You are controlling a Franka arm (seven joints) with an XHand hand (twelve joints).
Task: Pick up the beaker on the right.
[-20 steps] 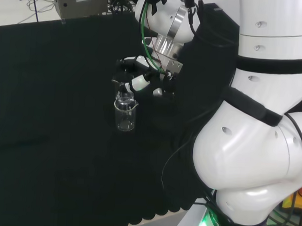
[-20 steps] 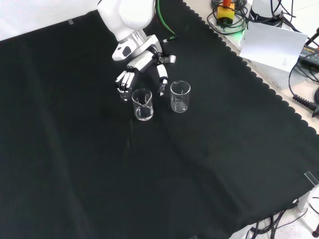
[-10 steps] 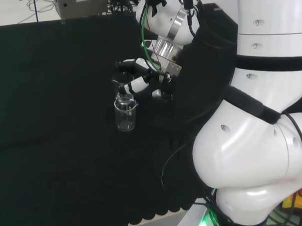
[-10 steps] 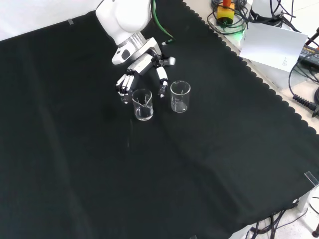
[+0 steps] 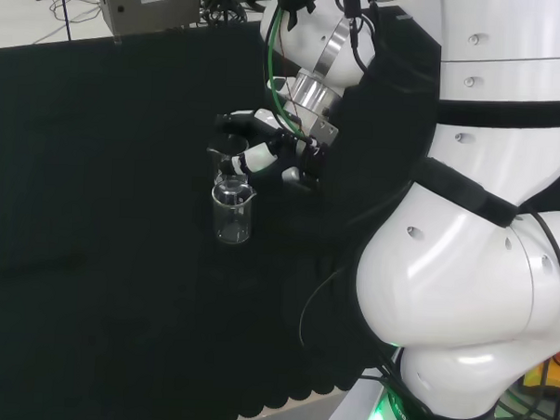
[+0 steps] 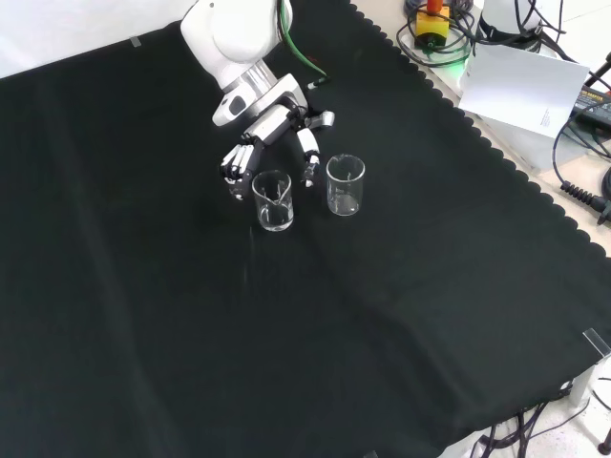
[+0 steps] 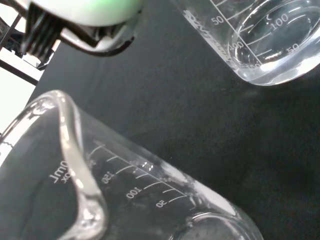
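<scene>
Black and white hand lower than a second ago, fingers spread wide, straddling left clear glass beaker in front view. Right clear glass beaker unmoved on black cloth-covered bench.

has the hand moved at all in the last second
Yes, slightly. In the front view the hand has drifted a little down and sideways, still close to the two beakers, which have stayed put.

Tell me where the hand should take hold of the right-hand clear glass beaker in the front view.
Grip the right-hand clear glass beaker round its straight wall, below the rim. It stands upright and apart from the other clear glass beaker. Come from the view's top, where the black and white hand hovers with fingers open.
</scene>
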